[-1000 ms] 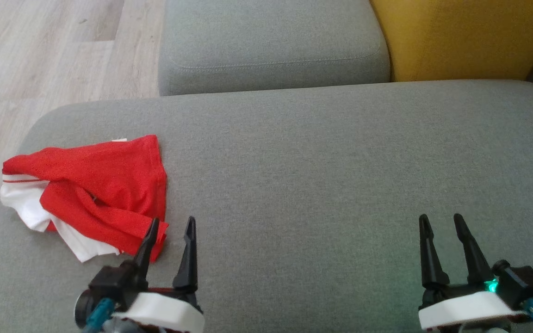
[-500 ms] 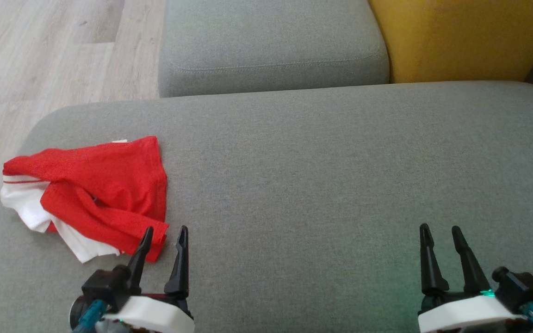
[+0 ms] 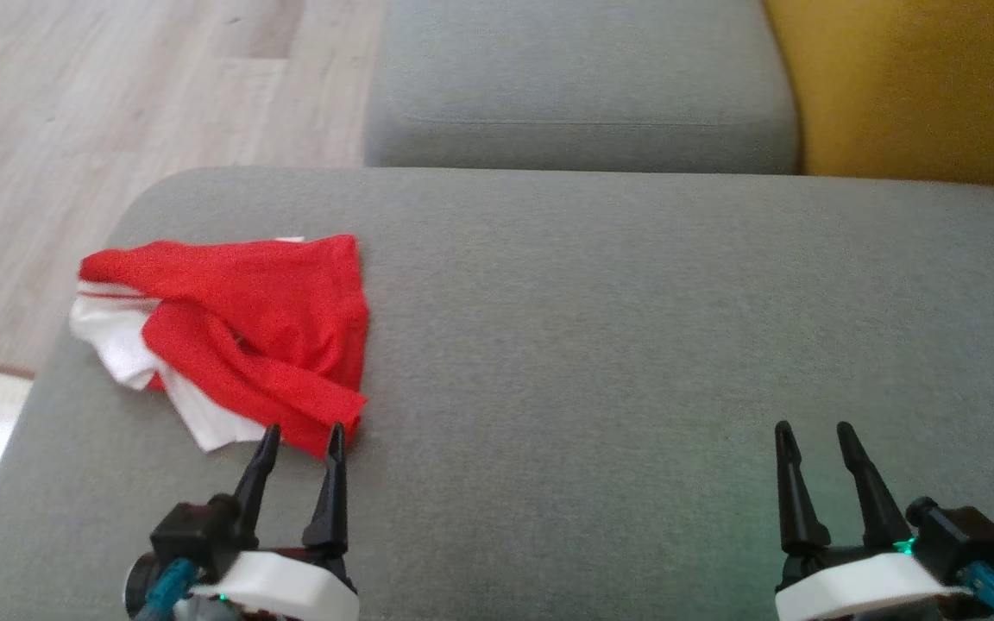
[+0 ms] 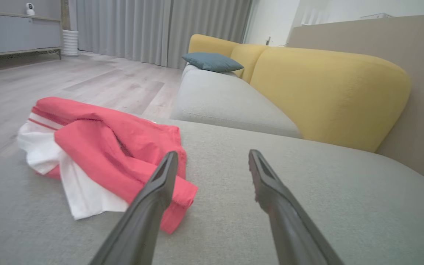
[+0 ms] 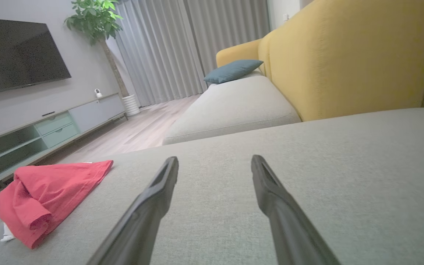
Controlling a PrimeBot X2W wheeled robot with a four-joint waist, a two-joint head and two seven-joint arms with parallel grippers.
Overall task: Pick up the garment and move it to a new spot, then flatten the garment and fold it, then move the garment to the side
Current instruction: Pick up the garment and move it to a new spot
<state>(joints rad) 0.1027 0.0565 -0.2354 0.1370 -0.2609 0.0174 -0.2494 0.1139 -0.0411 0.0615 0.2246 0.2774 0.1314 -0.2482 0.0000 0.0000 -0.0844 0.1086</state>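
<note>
Since the earlier frames the head camera has swung, so the whole scene sits further right in its view; that shift is no movement of the garment (image 3: 264, 302). Measured against the cloth itself, the left gripper (image 3: 302, 429) has drawn back slightly. Its fingertips overlapped the near red corner before and now stand at that corner's edge. The right gripper (image 3: 808, 425) has sunk a little lower in the view but is otherwise unchanged.

Condition of the grippers: both have their fingers spread wide and both are empty. Neither has closed on cloth.

Location of the garment: it is a red and white piece, crumpled, with a red fold lying over white panels. It lies directly ahead of the left gripper and extends to that gripper's left, on the grey sofa seat (image 3: 592, 345). Its far side reaches close to the seat's edge above the wooden floor (image 3: 117, 103). In the left wrist view the near red fold sits just beyond the left finger, while the right finger points over bare upholstery. The garment is well apart from the right gripper, far off to its left.

Assessment: the left gripper appears to be staged for the pick, being on the garment's side, with its fingers open so they can straddle the nearest fold. The right gripper waits over open seat, which is probably where the garment will be moved. Overlapped layers indicate that neither flattening nor folding has begun.
</note>
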